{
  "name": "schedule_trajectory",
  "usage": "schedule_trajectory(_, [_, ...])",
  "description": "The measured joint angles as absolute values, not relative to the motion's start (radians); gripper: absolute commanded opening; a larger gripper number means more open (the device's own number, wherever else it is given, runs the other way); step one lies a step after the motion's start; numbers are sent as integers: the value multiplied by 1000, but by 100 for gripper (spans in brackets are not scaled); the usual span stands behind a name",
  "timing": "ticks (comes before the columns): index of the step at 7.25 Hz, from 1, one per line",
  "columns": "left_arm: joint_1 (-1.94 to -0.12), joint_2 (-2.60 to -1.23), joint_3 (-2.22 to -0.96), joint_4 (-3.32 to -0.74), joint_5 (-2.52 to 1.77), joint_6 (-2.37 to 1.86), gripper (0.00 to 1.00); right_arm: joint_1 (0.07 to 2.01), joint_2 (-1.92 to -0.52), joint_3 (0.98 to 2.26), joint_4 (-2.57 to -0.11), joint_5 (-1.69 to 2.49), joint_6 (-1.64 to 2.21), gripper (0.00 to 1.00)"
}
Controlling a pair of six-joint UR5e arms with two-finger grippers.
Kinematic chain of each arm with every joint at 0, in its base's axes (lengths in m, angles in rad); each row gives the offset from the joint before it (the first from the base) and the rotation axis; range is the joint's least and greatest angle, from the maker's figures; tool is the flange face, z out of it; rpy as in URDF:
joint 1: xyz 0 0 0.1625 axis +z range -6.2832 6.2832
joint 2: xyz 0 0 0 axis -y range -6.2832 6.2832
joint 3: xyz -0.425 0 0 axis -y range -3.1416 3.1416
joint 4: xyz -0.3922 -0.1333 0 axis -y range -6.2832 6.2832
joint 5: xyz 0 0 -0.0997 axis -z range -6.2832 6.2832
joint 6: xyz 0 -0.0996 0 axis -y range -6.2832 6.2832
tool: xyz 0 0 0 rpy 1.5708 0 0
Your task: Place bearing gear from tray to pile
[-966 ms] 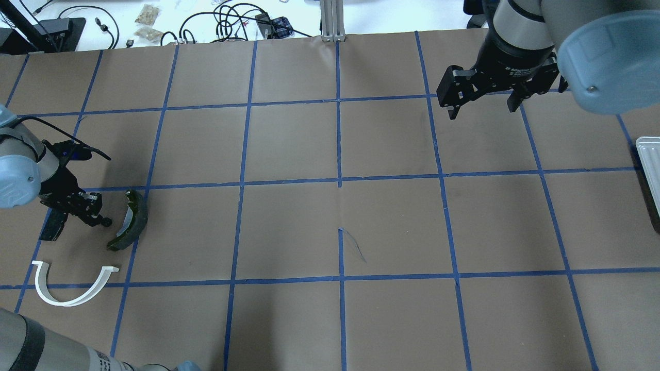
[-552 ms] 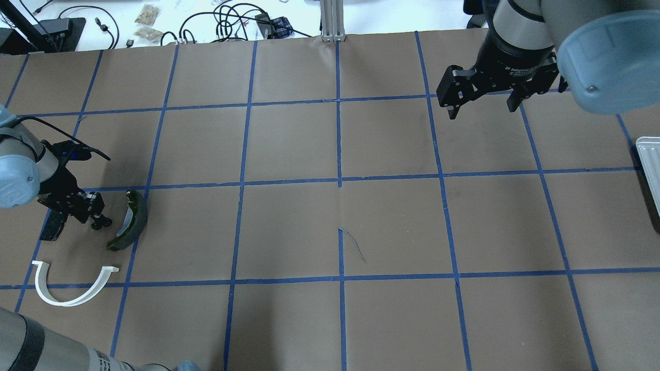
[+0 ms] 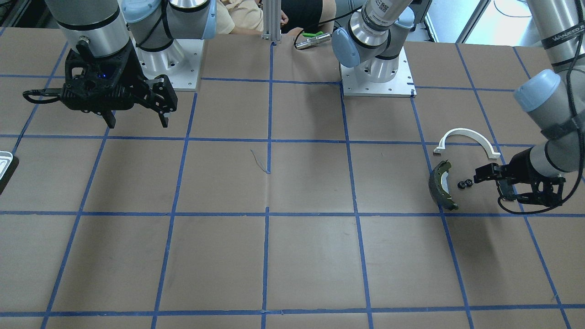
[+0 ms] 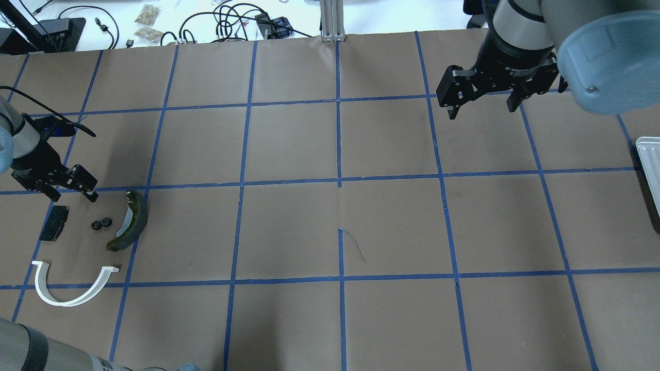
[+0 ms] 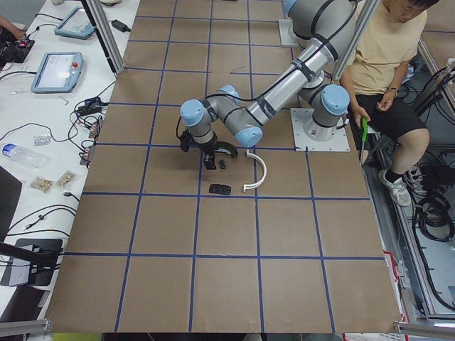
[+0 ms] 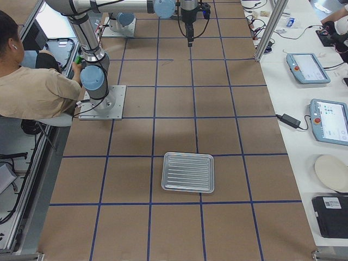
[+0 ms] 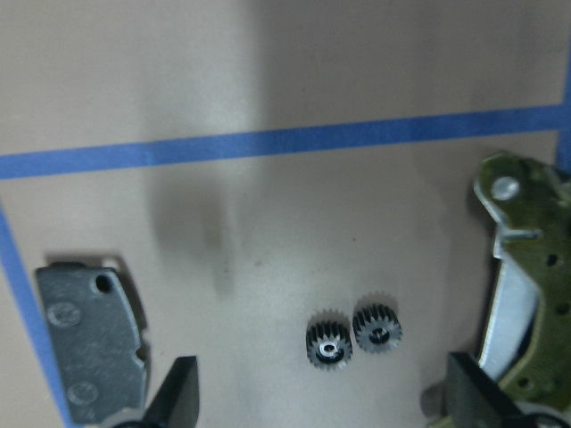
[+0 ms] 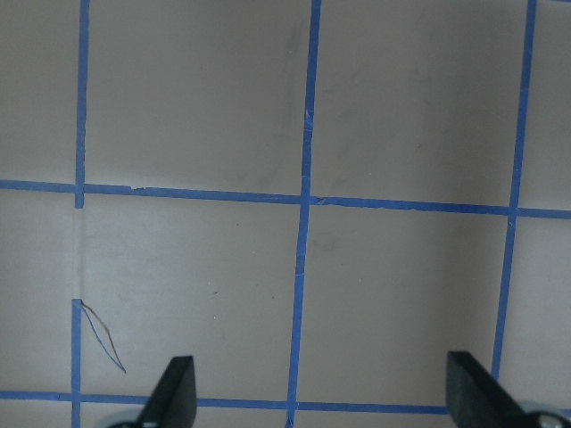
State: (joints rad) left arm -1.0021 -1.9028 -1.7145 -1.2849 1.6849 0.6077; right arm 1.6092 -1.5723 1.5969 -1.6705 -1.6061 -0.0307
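Observation:
Two tiny black bearing gears [image 4: 101, 224] lie side by side on the brown paper between the black rectangular pad [image 4: 54, 222] and the curved olive brake shoe [image 4: 131, 221]. The white arc piece [image 4: 64, 303] lies nearer the robot. These parts form the pile. The gears also show in the left wrist view [image 7: 353, 335]. My left gripper [image 4: 72, 191] is open and empty, just beyond the gears. My right gripper [image 4: 483, 109] is open and empty at the far right. The silvery-rimmed tray [image 6: 188, 172] looks empty; only its edge shows in the overhead view [image 4: 648, 154].
Blue tape lines grid the brown table. Cables and small clutter [image 4: 227, 20] lie beyond the far edge, beside a metal post [image 4: 332, 18]. A seated person [image 5: 384, 57] is next to the robot bases [image 3: 377, 75].
My left gripper was low and shut at the gears beside the brake shoe. It has opened and drawn back toward the far left. The two gears now lie free. The right arm stays put.

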Motion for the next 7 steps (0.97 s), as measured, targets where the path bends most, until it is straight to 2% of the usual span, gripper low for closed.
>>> schedule_trajectory(3, [-1200, -1840, -1559, -1464, 1625, 410, 100, 1609, -1572, 1597, -1670, -1607, -31, 100])
schedule_trajectory(7, [-1446, -1723, -1527, -1499, 1596, 190, 100, 1609, -1573, 1597, -1670, -1608, -31, 100])
